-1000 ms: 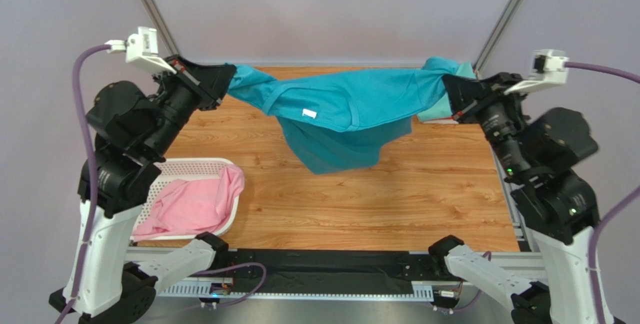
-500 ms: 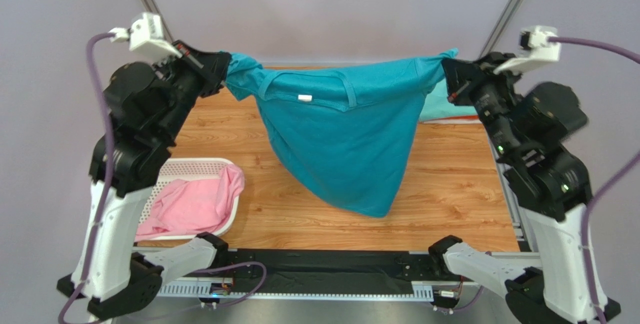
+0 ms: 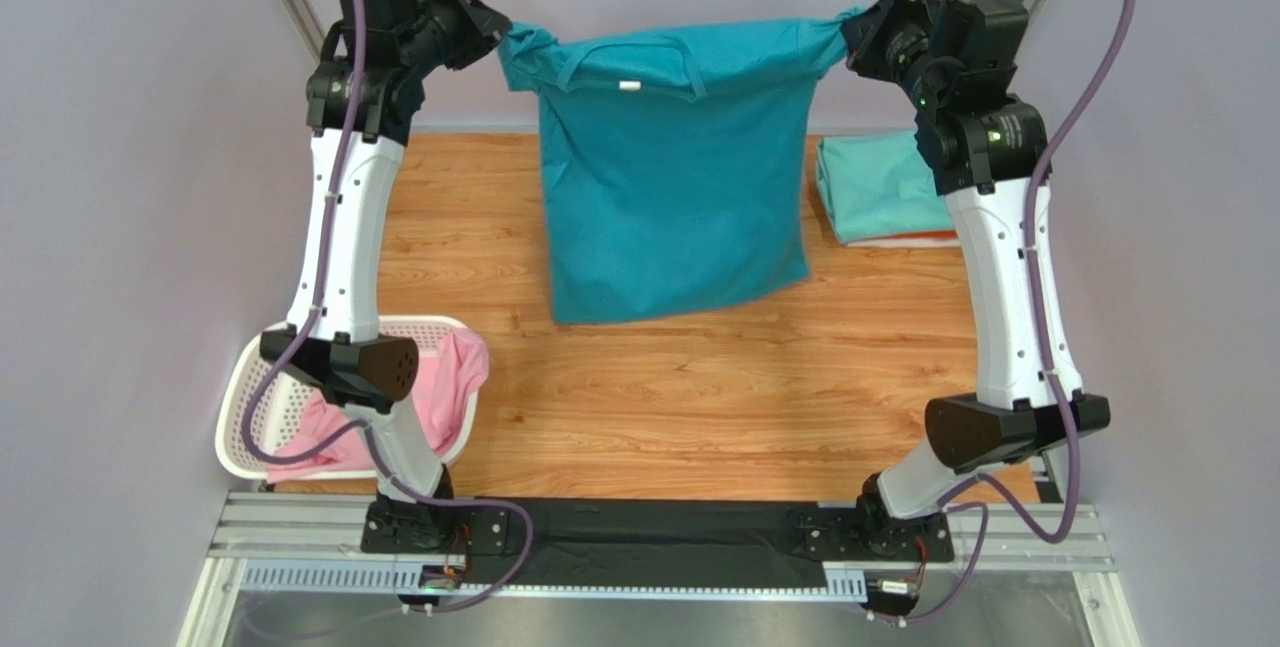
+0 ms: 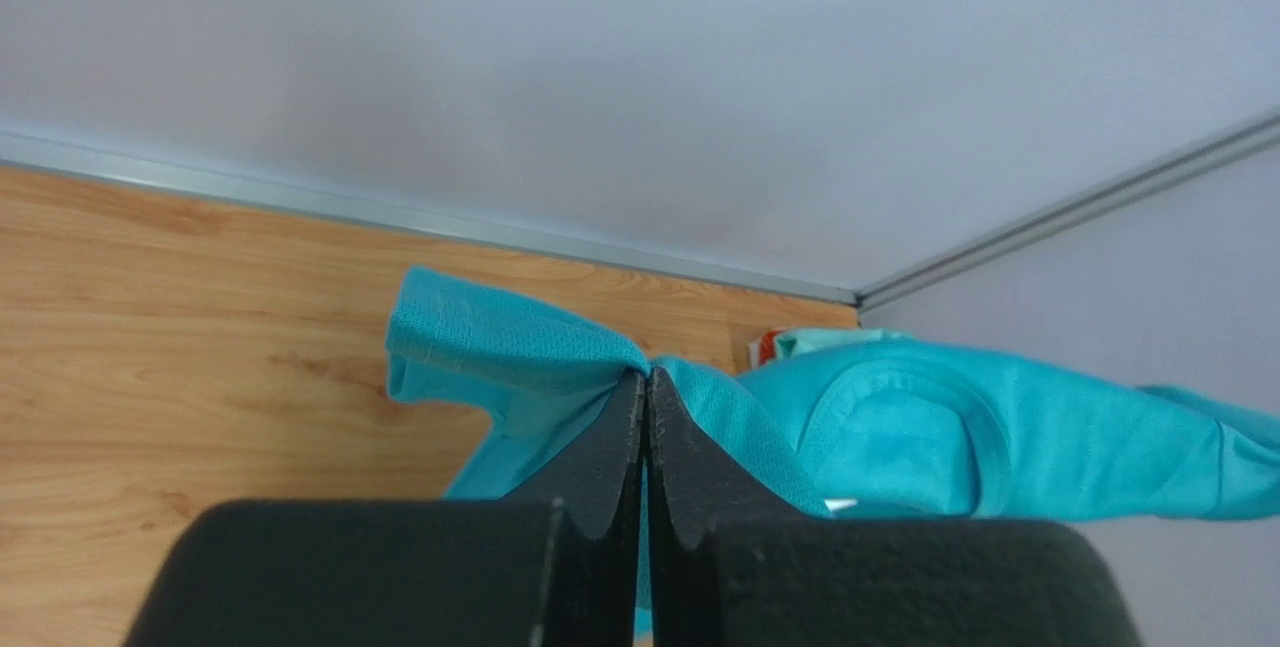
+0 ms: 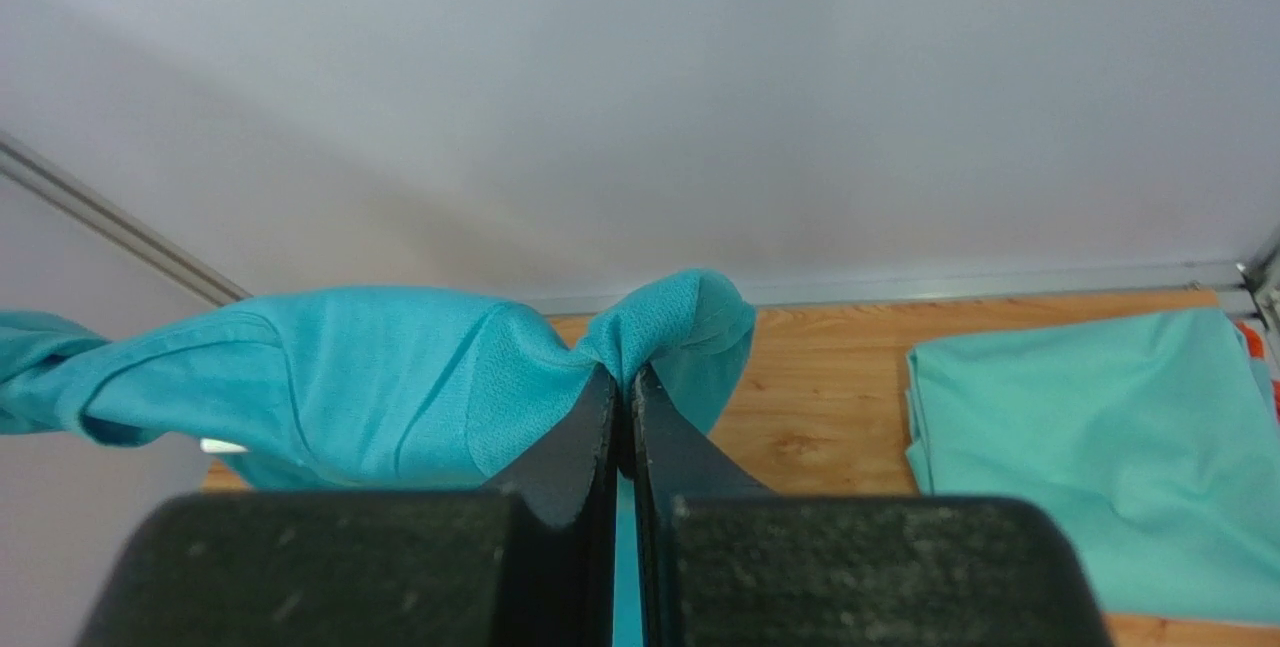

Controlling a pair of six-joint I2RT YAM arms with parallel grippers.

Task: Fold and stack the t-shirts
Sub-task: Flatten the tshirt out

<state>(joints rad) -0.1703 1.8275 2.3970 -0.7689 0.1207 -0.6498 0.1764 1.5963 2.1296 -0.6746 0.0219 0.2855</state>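
**Item 1: deep teal t-shirt** (image 3: pixel 669 182). It hangs in the air over the far half of the table (image 3: pixel 676 392), stretched by its shoulders between the two raised arms.
- Orientation: collar up, hem down, long axis vertical; the shoulder line runs level from left to right.
- Hem: slightly slanted, free of the wood.
- Label: a small white tag (image 3: pixel 631 83) sits inside the neckline; any print on it is too small to read.

**Item 2: left gripper** (image 3: pixel 489 40). Its jaws are pressed together on the shirt's left shoulder, and cloth bunches at the fingertips in the wrist view.

**Item 3: right gripper** (image 3: pixel 857 40). Its jaws are likewise clamped tight, on the right shoulder and sleeve.

**Item 4: mint green t-shirt** (image 3: pixel 887 185). It lies folded flat at the far right of the table, with an orange t-shirt (image 3: pixel 924 239) showing only as a thin edge beneath it. No writing is visible.

**Item 5: pink t-shirt** (image 3: pixel 451 377). It lies crumpled in the white lattice basket (image 3: pixel 248 392) at the near left, spilling over the basket's right rim. No label is seen.
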